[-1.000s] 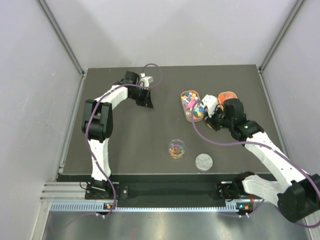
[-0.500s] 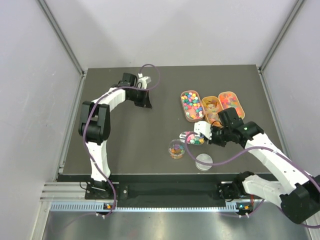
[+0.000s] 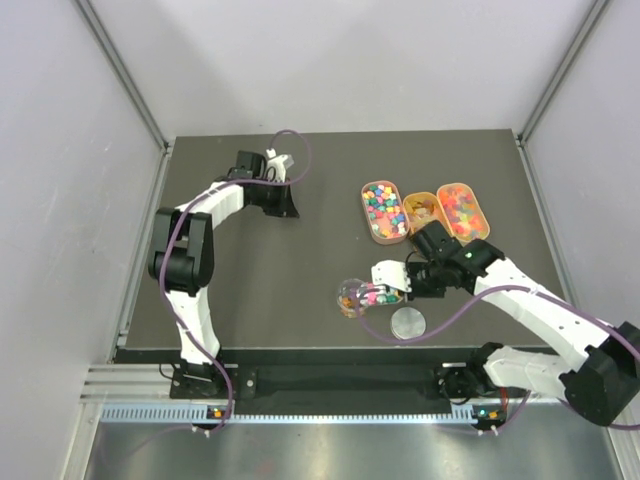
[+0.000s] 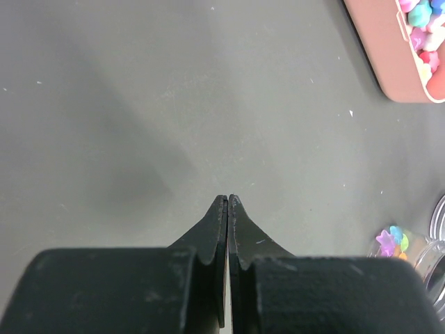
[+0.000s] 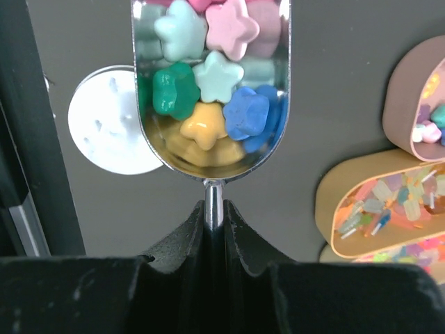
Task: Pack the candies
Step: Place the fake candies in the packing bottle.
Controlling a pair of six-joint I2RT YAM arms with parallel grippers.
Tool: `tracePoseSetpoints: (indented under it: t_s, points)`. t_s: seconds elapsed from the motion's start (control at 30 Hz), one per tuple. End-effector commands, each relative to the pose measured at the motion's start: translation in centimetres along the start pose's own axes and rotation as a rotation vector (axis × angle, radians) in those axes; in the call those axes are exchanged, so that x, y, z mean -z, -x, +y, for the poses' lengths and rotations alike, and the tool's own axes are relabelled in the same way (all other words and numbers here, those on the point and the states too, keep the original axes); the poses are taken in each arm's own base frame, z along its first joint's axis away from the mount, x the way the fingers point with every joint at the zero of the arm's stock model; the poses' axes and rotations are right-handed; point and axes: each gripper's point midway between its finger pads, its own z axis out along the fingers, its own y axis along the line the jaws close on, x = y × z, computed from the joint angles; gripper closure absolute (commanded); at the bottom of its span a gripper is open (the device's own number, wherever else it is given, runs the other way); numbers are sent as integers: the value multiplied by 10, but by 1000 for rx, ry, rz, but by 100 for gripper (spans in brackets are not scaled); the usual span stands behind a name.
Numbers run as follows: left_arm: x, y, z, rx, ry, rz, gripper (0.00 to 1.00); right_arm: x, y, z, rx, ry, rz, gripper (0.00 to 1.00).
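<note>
My right gripper (image 5: 214,209) is shut on the thin stem of a shiny metal scoop (image 5: 212,149). The scoop is heaped with star-shaped candies (image 5: 208,76) in pink, mint, green, blue and yellow. In the top view the scoop (image 3: 384,291) hangs just right of the small clear jar (image 3: 350,299), which holds a few candies. My left gripper (image 4: 228,199) is shut on nothing, low over bare table just left of the middle. The left wrist view catches the jar's rim (image 4: 437,236) and candies (image 4: 391,241) at its lower right.
Three oval orange trays (image 3: 383,211) (image 3: 421,212) (image 3: 463,209) of sweets stand side by side at the back right. The round silver lid (image 3: 407,322) lies near the front edge, right of the jar; in the right wrist view the lid (image 5: 104,132) sits left of the scoop.
The right arm has carried the loaded scoop from over the trays forward and left to the jar. The left arm has shifted slightly left and stays shut.
</note>
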Motion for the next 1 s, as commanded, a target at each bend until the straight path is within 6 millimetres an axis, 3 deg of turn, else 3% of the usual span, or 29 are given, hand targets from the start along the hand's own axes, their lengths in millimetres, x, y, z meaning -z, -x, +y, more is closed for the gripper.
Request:
tracePoseSetpoints:
  t_s: [0.0,0.6,0.97]
  points:
    - [14,25,-13,-31,-28,-103,100,16,14,-21,36,-60,33,100]
    - [15,20,-18,1,-75,-150,100,24,4,-27,84,-15,248,100]
    - [13,18,-19,2,-96,-161,100,39,4,-35,128,-4,312,100]
